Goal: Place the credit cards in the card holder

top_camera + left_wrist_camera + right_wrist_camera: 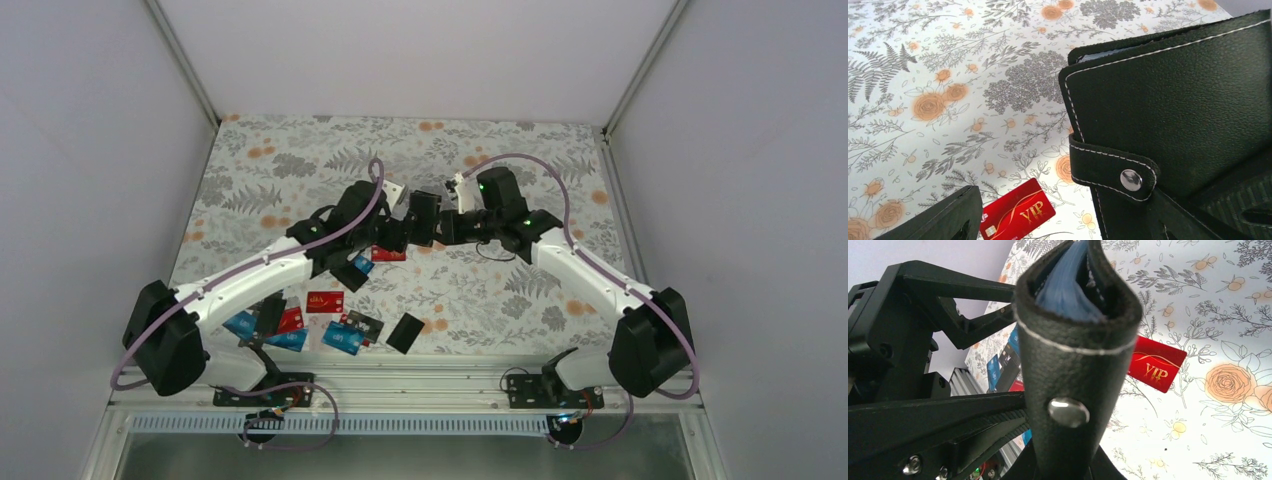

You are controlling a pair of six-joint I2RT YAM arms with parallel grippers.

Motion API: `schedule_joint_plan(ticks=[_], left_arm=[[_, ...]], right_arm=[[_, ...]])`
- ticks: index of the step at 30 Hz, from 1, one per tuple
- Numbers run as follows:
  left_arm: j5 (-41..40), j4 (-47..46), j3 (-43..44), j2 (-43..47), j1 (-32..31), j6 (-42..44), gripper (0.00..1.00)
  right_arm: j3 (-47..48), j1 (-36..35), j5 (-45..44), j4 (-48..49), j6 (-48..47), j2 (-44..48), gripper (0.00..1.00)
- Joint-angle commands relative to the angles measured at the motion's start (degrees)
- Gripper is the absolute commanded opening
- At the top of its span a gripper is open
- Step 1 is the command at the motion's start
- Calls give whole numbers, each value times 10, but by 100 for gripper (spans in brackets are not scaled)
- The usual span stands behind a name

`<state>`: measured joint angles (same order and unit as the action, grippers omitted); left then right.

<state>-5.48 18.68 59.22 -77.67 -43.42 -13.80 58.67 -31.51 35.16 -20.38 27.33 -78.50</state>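
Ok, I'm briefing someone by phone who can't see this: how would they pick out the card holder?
Start at the middle of the floral table. The card holder is held up above it by the right gripper. Unlike the thin, flat credit cards lying towards the front edge, it is thick, black, white-stitched, with a metal snap.

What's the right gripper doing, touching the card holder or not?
Touching. The right wrist view shows the card holder clamped at its base between the fingers of the right gripper.
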Motion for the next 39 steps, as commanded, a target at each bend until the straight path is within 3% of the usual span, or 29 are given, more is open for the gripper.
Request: schedule_joint_plan(ticks=[1, 14, 17, 21, 24, 30, 34, 39], left_arm=[[-93, 21, 8, -19, 9, -10, 81], [-109, 11, 56, -58, 16, -2, 79], [-98, -6, 63, -72, 48, 19, 79], [-81, -3, 62, -92, 151, 0, 74], [-68, -9, 38, -56, 167, -15, 73], [74, -43, -36, 55, 167, -9, 75], [234, -78, -81, 139, 167, 17, 82], [346, -114, -94, 157, 166, 11, 85]], right_arm=[[17, -7, 58, 17, -12, 4, 4], [12, -7, 65, 17, -12, -2, 4], [16, -5, 57, 7, -12, 0, 4], [22, 2, 38, -8, -18, 4, 4], [23, 16, 14, -25, -21, 6, 4], [7, 48, 31, -7, -15, 9, 4], [11, 63, 61, 5, -20, 3, 4], [27, 68, 101, 8, -41, -5, 4]])
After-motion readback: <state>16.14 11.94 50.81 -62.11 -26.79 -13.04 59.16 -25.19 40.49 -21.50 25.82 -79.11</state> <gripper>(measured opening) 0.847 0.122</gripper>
